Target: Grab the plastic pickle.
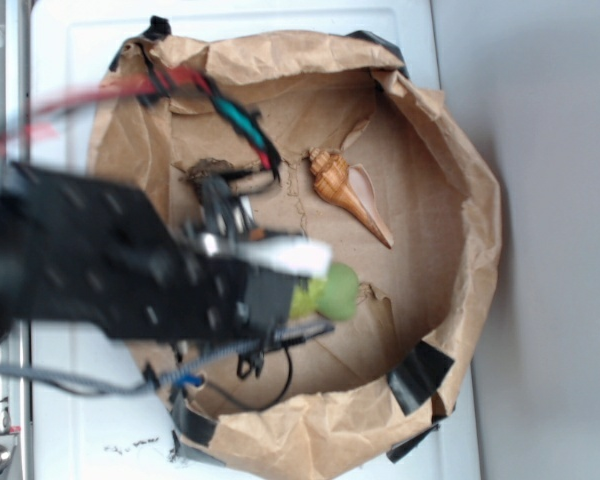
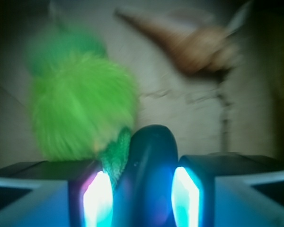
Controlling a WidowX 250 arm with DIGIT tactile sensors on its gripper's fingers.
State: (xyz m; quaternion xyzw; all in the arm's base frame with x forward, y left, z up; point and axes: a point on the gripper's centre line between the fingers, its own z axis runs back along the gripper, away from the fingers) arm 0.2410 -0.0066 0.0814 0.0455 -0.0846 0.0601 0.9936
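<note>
1. Already the reach looks done: in the wrist view the plastic pickle (image 2: pixel 149 165), dark and glossy with a rounded end, stands between the two glowing fingers (image 2: pixel 98 198) of the gripper (image 2: pixel 142 198).

2. How the tool stands: the fingers sit close on either side of the pickle and seem to touch its flanks, so I judge the jaws drawn together and clamped on it. The picture is blurred, so how firm the hold is cannot be told.

3. Where the pickle is: inside the brown paper-lined basin (image 1: pixel 460 300), under the tip of the arm. In the exterior view the black arm (image 1: pixel 110 260) covers it, and only the gripper end (image 1: pixel 290 270) shows there; no dark green can be made out.

4. What crowds it: the fuzzy yellow-green plush toy (image 2: pixel 80 109) lies just beside the pickle on its left in the wrist view, touching or nearly touching it. From outside the plush (image 1: pixel 330 292) shows right at the gripper tip. A bit of its fuzz may be caught against the left finger; I cannot tell.

5. The shell (image 1: pixel 348 190) lies apart, farther across the paper, and plays no part.

6. What is left, as I judge it: to prove the grip by lifting the pickle clear of the paper. Whether it is off the floor now is not shown.

7. The risk is a smooth, rounded toy slipping out forward.
</note>
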